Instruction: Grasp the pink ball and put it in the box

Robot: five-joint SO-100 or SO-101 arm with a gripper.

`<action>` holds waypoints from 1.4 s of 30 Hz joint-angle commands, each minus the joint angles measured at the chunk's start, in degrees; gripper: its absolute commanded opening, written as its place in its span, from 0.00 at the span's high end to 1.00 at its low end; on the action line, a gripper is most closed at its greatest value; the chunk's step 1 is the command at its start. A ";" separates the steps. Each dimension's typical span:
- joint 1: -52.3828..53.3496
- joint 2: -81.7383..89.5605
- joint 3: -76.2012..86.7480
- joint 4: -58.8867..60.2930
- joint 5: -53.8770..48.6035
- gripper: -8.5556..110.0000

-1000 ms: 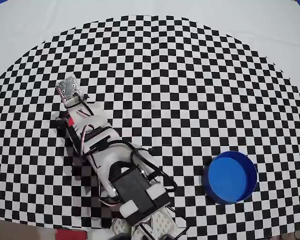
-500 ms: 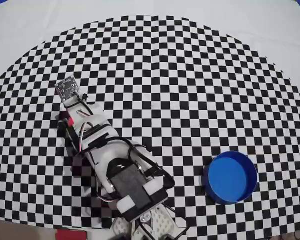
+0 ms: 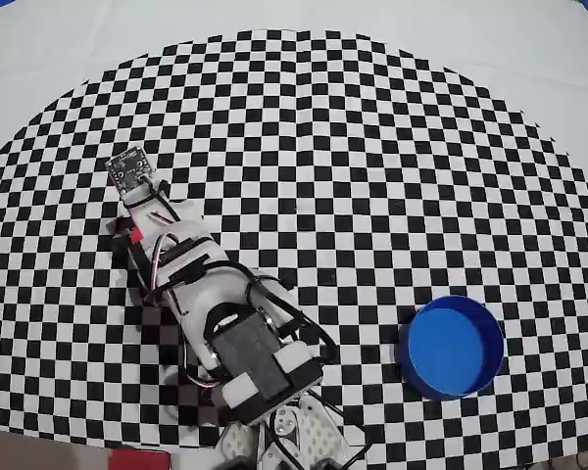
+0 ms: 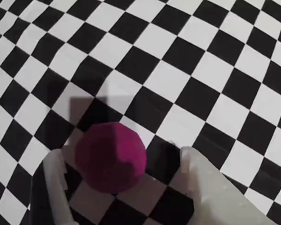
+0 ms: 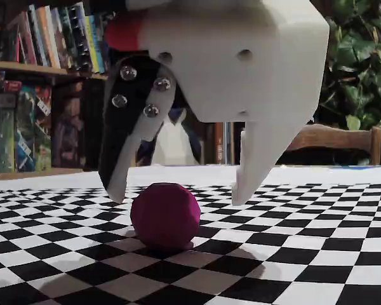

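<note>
Gripper (image 5: 178, 194) hanging spread apart above pink ball (image 5: 166, 215), fingertips straddling it, not touching. Ball sitting on checkered cloth (image 3: 372, 147), well apart from blue box (image 3: 451, 347). Risk: ball looking off-centre between the fingers, one finger nudging it, ball rolling out sideways.

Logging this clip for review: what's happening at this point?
The arm's gripper is open and poised over the pink ball, a finger on either side, not touching it. The ball sits on the checkered cloth. The blue box stands empty, off to the right in the overhead view.
</note>
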 commanded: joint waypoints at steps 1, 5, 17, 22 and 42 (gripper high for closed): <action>0.35 -0.35 -2.29 0.26 -0.53 0.69; 0.35 -1.05 -2.72 0.26 -0.53 0.69; 0.09 -3.08 -3.87 0.35 -0.62 0.69; 0.00 -3.87 -4.57 0.35 -0.62 0.69; -0.53 -4.39 -4.22 0.44 -0.62 0.69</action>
